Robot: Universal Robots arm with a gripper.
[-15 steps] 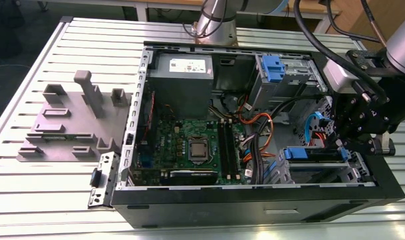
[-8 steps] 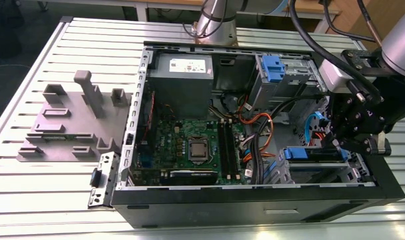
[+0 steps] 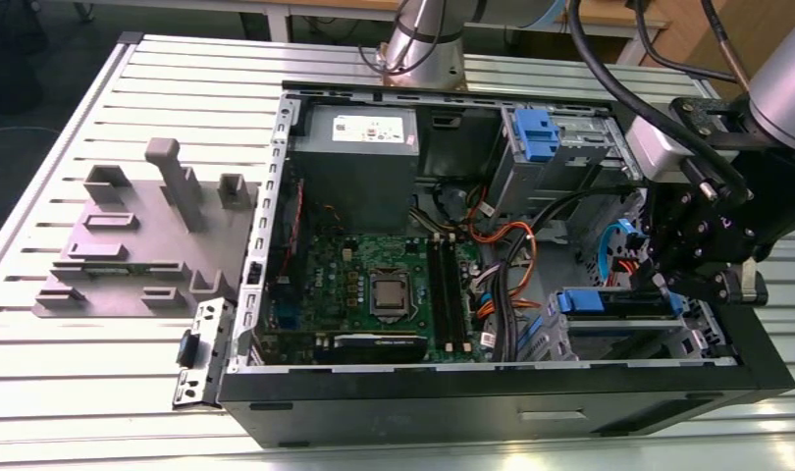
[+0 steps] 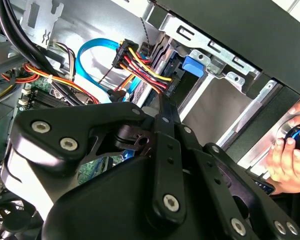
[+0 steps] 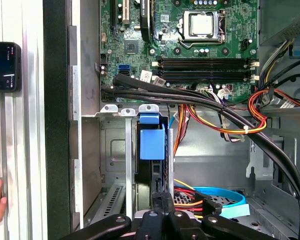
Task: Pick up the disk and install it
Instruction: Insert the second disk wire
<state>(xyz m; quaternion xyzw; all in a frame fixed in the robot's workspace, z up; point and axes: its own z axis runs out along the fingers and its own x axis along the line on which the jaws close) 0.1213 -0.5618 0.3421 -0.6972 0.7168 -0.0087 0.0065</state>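
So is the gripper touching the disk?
Cannot tell. In the first wrist view the gripper sits right at the disk, but its own linkage hides the meeting point.

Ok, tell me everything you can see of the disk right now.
The disk stands on edge in a slot of the grey metal drive cage. In the first wrist view, what shows is its blue plastic carrier, one end tab facing the motherboard, and a thin dark edge of the drive beside it; the label is hidden. The gripper is right at its other end. Whether it is fully seated cannot be told.
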